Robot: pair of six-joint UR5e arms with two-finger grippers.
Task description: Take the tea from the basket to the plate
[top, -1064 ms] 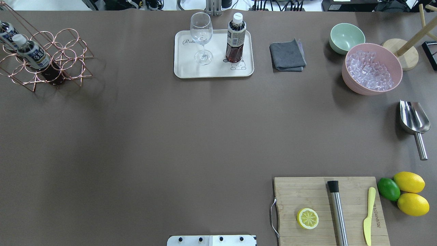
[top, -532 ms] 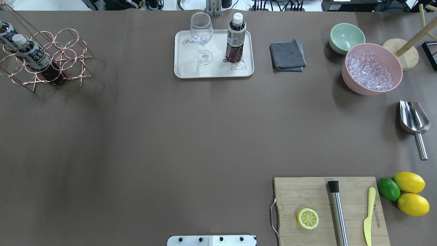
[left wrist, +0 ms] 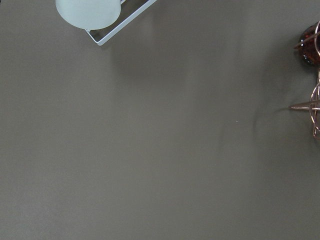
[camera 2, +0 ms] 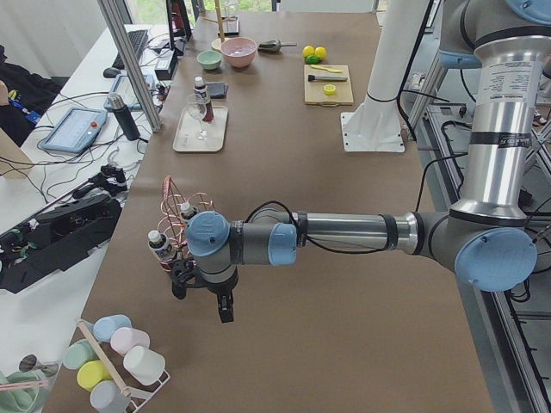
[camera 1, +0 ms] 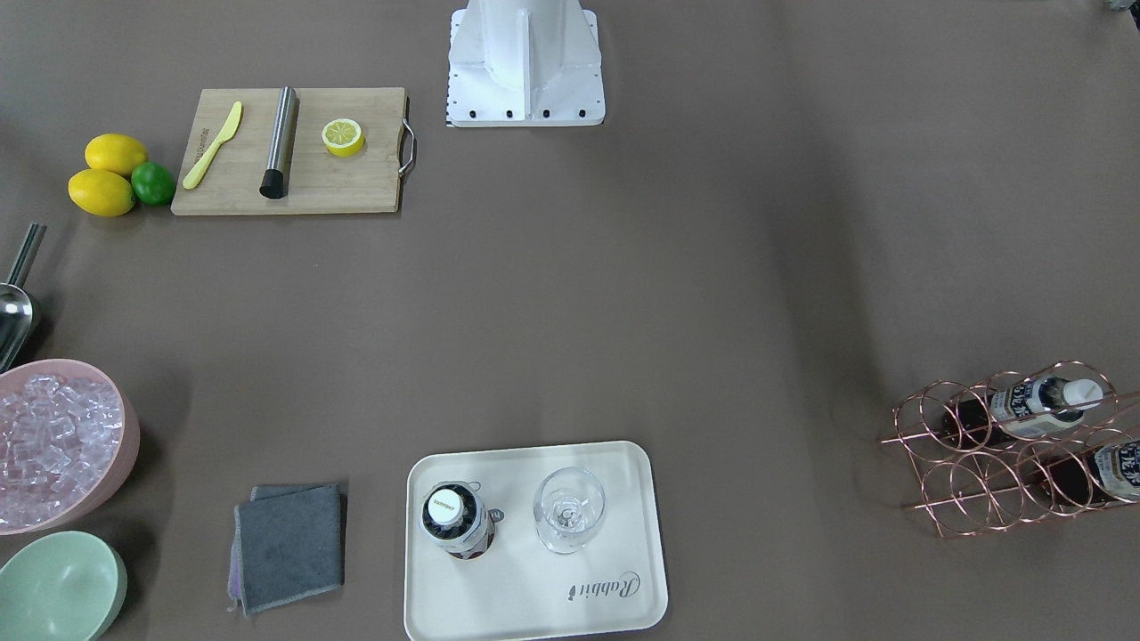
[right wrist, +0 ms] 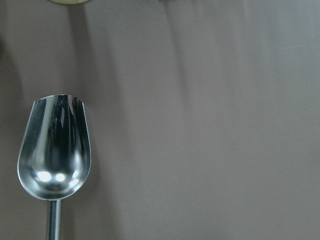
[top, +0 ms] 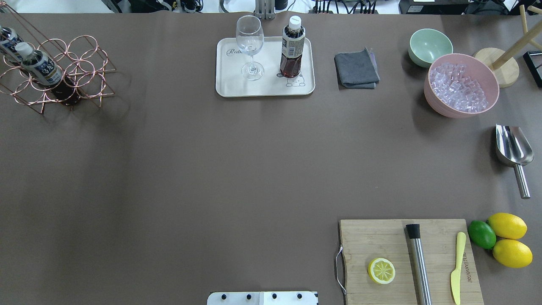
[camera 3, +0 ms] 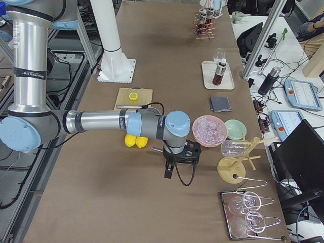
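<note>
One tea bottle (top: pixel 292 47) stands upright on the cream plate (top: pixel 233 82) beside a stemmed glass (top: pixel 250 44); from the front it shows at the plate's (camera 1: pixel 525 596) left (camera 1: pixel 456 518). Two more tea bottles (top: pixel 40 67) lie tilted in the copper wire basket (top: pixel 78 62) at the far left, at the right in the front view (camera 1: pixel 1038 398). My left gripper (camera 2: pixel 224 307) hangs over bare table just in front of the basket (camera 2: pixel 176 206); my right gripper (camera 3: pixel 169 171) hangs over the table near the pink bowl. Both show only in the side views, and both are open.
A grey cloth (top: pixel 356 68), green bowl (top: pixel 430 45), pink bowl of ice (top: pixel 461 84) and metal scoop (top: pixel 513 148) are at the right. The cutting board (top: pixel 381 237) holds a lemon half, muddler and knife, with lemons and a lime beside it.
</note>
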